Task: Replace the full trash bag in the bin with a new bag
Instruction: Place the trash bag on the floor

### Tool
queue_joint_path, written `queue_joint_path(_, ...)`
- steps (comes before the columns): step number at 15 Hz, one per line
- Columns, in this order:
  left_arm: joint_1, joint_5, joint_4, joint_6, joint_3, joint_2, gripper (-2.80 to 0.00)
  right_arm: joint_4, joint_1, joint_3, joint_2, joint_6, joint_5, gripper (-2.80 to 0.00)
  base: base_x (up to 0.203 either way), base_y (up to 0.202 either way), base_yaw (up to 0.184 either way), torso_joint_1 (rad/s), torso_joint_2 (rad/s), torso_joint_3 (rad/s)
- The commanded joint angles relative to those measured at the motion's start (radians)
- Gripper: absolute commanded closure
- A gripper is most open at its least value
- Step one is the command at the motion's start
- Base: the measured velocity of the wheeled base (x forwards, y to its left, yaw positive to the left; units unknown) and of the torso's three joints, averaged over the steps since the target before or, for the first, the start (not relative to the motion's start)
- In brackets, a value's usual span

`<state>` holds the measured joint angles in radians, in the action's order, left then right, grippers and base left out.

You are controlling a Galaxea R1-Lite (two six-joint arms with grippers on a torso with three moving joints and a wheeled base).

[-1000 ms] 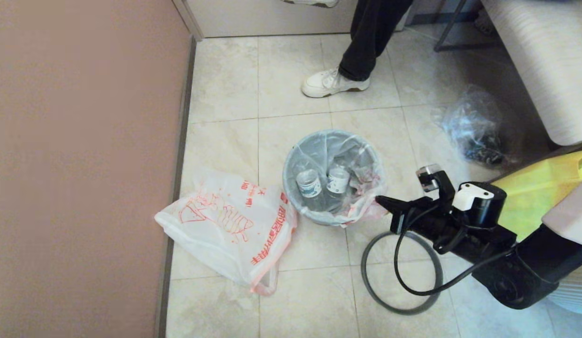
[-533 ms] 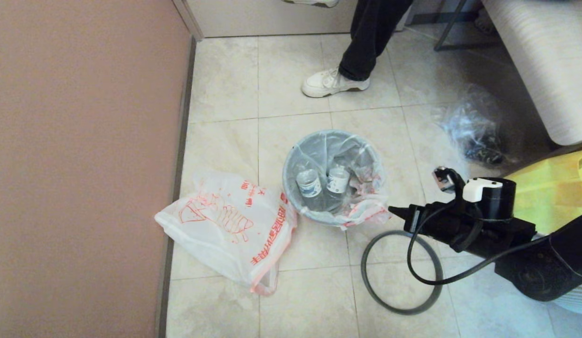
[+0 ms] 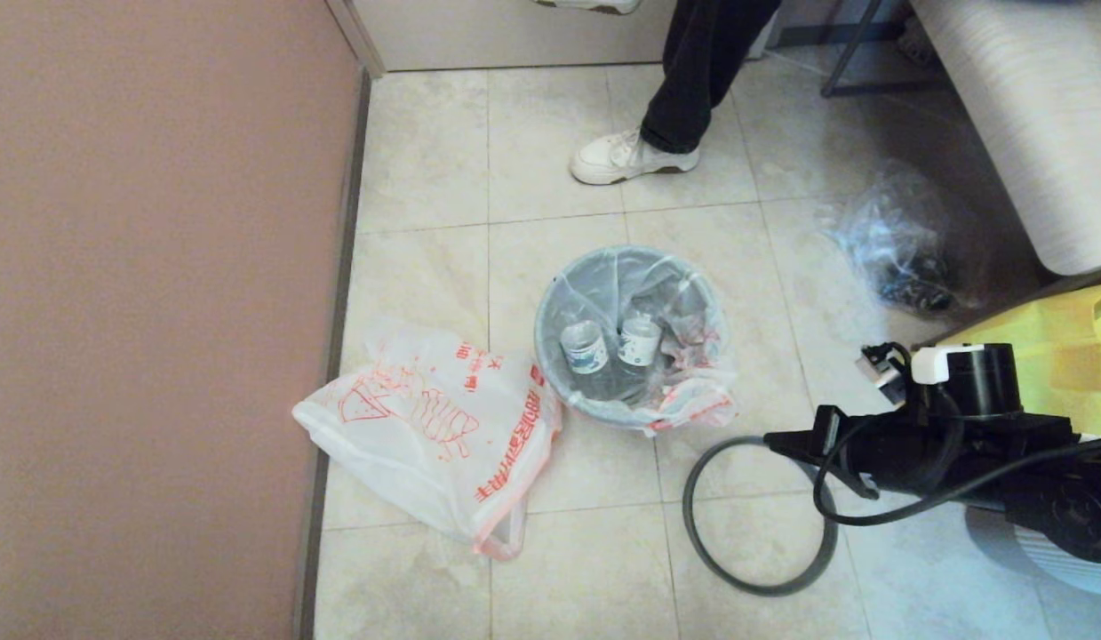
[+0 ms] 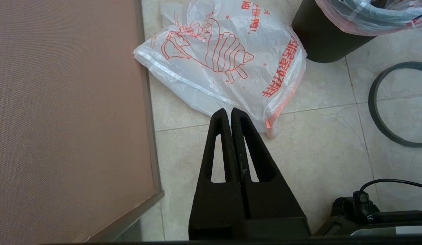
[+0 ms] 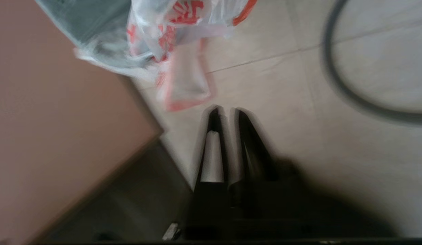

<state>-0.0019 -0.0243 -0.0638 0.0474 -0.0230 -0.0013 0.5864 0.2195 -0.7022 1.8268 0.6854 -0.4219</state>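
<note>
Head view: we list the bin on the tiled floor, the full trash bag lining it with bottles inside; the new bag flat beside it; the ring rim lying loose; the right gripper just above that ring.

Left wrist view: we note the left gripper, jaws pressed together, above the floor near the new bag.

Right wrist view: we log jaws narrowly parted, holding nothing.

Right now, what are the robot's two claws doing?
Left gripper: shut, holding nothing.
Right gripper: slightly open, holding nothing, near the full trash bag.
</note>
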Motion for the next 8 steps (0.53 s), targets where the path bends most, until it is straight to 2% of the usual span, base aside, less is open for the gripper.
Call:
queue_joint_path(1,0.000,0.000,-0.001,0.000,0.000,0.001,0.00,0.005,-0.015,-0.033,0.063,0.051,-0.037,-2.80,0.000,0.000,0.000,0.000,0.00,0.000)
queue_joint_path(3,0.000,0.000,-0.001,0.000,-0.001,0.001,0.00,0.080,-0.026,-0.056,0.149,0.118,-0.056,-2.80,0.000,0.000,0.000,0.000,0.00,0.000)
queue_joint_path(7,0.000,0.000,-0.001,0.000,0.000,0.001,0.00,0.361,-0.030,-0.077,0.330,0.233,-0.070,-2.80,0.000,0.000,0.000,0.000,0.00,0.000)
queue_joint_path(8,0.000,0.000,-0.001,0.000,0.000,0.001,0.00,0.389,-0.032,-0.091,0.345,0.275,-0.070,-2.80,0.000,0.000,0.000,0.000,0.00,0.000)
